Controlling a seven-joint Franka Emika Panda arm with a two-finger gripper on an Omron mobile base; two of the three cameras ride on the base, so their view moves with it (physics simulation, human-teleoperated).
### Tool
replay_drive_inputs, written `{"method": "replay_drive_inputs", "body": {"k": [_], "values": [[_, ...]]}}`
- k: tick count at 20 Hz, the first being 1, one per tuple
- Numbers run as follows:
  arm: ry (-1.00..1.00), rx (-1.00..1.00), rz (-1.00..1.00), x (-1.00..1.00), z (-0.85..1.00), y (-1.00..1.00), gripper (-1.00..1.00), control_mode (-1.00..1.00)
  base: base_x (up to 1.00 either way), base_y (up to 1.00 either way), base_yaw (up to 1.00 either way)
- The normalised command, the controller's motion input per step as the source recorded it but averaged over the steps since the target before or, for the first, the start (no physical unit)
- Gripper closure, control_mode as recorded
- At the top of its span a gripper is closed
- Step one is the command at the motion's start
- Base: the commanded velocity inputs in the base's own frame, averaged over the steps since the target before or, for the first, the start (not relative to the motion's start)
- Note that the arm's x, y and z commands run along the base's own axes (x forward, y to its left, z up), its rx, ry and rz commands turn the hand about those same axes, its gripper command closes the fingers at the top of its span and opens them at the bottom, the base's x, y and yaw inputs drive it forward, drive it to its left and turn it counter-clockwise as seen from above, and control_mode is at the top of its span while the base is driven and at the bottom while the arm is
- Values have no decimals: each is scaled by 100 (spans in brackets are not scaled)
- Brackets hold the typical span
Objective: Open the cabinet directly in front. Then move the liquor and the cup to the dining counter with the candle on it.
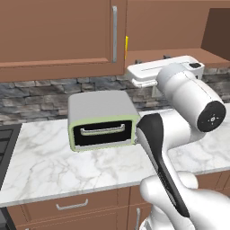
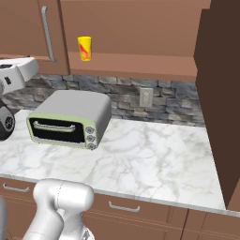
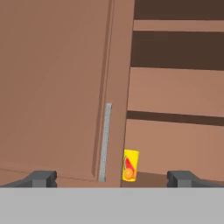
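Already the cabinet (image 2: 140, 28) stands half open: its right door (image 2: 220, 93) is swung out towards the base, its left door (image 1: 58, 31) is shut, with the silver bar handle (image 3: 104, 142) running down its edge. On the bottom board of the open half stands the cup (image 2: 85, 48), upright, just beside the shut door's edge and set back from the front lip; in the left base view it shows as a thin yellow sliver (image 1: 126, 47) past that door. The liquor cannot be made out — it may sit behind the shut door, though that is a guess. The gripper (image 3: 111, 178) is raised to cabinet height with its fingers (image 3: 41, 178) spread wide and nothing between them, looking at the handle and the cup, still apart from both. Below, a toaster oven (image 1: 102, 120) sits on the marble counter (image 2: 154, 159) against the stone backsplash (image 2: 117, 89). The risk, as I judge it, is crowding: the cup is so close to the shut door that a wide-spread finger coming in could catch the door edge or handle, or nudge the cup over or off the lip. Pulling the left door open first could also sweep the arm past the cup.
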Motion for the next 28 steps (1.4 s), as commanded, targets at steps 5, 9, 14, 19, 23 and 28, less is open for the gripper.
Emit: {"method": "replay_drive_inputs", "body": {"k": [5, 9, 14, 19, 23, 28], "values": [[0, 0, 0, 25, -7, 0, -100, -100, 0, 0, 0], [0, 0, 0, 27, -11, 0, -100, -100, 0, 0, 0], [0, 0, 0, 30, -13, 2, -100, -100, 0, 0, 0], [0, 0, 0, 32, -8, 6, -100, -100, 0, 0, 0], [0, 0, 0, 37, -6, 15, -100, -100, 0, 0, 0], [0, 0, 0, 37, -6, 16, -100, -100, 0, 0, 0]]}}
